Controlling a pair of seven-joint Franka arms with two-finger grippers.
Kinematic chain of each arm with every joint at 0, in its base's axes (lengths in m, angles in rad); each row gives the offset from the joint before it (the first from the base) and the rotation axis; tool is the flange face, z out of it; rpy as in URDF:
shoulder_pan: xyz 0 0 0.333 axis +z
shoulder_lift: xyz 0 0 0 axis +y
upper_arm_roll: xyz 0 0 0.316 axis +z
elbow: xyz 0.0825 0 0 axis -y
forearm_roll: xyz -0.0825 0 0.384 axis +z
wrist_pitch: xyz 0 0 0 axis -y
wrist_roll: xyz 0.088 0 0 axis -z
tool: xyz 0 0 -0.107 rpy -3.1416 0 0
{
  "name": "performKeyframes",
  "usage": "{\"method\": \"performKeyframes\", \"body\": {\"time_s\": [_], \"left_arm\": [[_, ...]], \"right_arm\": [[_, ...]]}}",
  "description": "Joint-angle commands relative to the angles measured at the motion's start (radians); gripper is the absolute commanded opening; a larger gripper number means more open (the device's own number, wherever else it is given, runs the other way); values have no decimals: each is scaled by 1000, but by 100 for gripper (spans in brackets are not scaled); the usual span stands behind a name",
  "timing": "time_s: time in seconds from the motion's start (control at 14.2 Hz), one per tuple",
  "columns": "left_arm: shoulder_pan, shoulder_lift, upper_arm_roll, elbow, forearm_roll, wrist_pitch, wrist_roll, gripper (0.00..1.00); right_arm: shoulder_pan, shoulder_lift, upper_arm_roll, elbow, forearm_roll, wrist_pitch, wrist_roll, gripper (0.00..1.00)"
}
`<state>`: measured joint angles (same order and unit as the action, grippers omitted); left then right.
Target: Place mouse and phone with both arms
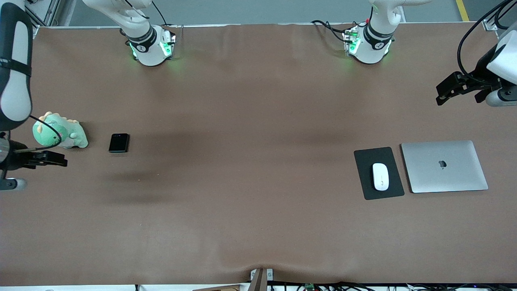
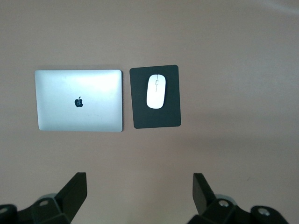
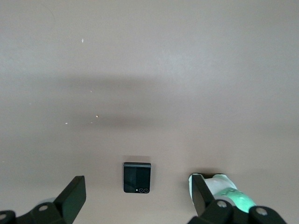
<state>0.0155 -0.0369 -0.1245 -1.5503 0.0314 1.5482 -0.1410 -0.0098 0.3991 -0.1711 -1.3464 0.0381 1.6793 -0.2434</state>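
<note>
The white mouse (image 1: 380, 176) (image 2: 156, 91) lies on a black mouse pad (image 1: 369, 190) (image 2: 145, 116) toward the left arm's end of the table. The black phone (image 1: 119, 142) (image 3: 137, 177) lies flat on the brown cloth toward the right arm's end. My left gripper (image 1: 442, 93) (image 2: 139, 181) hangs open over bare cloth at its end of the table, apart from the mouse. My right gripper (image 1: 60, 159) (image 3: 138, 179) hangs open high over the cloth by the plush toy. In the right wrist view the phone shows between its fingers (image 3: 74, 191), far below. Neither gripper holds anything.
A closed silver laptop (image 1: 444, 165) (image 2: 79, 100) lies beside the mouse pad, toward the left arm's end. A green plush dinosaur (image 1: 60, 131) (image 3: 226, 189) sits beside the phone near the right arm's end. Brown cloth (image 1: 250, 161) covers the table.
</note>
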Motion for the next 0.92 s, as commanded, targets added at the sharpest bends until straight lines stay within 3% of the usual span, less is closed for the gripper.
{"method": "performKeyframes", "body": {"time_s": [0.0, 0.42, 0.85], "left_arm": [[1, -32, 5, -10, -25, -3, 31, 100], [1, -40, 9, -4, -15, -8, 88, 100], [1, -57, 12, -10, -24, -28, 86, 100]], "right_arm": [[-12, 17, 16, 145, -12, -113, -7, 100], [40, -120, 22, 121, -6, -237, 22, 100], [31, -330, 21, -118, 2, -182, 38, 100]]}}
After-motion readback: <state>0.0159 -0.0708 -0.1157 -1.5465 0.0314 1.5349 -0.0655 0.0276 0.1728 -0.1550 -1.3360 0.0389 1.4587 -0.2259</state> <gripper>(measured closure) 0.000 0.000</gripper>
